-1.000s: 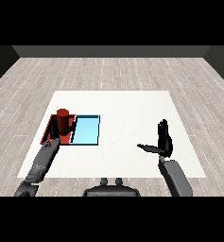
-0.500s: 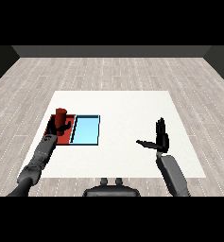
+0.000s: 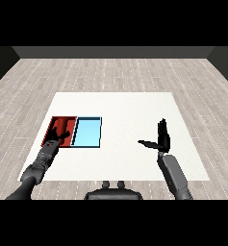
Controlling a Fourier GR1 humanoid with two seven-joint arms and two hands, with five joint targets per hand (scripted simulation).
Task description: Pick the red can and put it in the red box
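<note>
Standing at the white table: what I can see from the robot's side.
Table: a white rectangular tabletop (image 3: 125,110) on a pale grey plank floor (image 3: 110,72), with dark walls at the far end of the room.
Red tray: a shallow red rectangular tray (image 3: 54,126) lies toward the left of the table, its right edge touching the light blue tray.
Light blue tray: a shallow light blue rectangular tray (image 3: 88,132) with a dark rim, just right of the red one.
Red can: a red cylindrical can (image 3: 66,126) appears to lie inside the red tray, in its far part; its colour blends with the tray floor, so its outline and whether it is upright or on its side are hard to make out.
Left hand: the black left hand (image 3: 57,136) on its grey forearm reaches over the near half of the red tray, fingers spread and fairly straight, seemingly not wrapped round the can.
Right hand: the black right hand (image 3: 160,138) is held up over the right part of the table, well apart from both trays, fingers straight and pointing away, thumb stuck out to the left, holding nothing.
</note>
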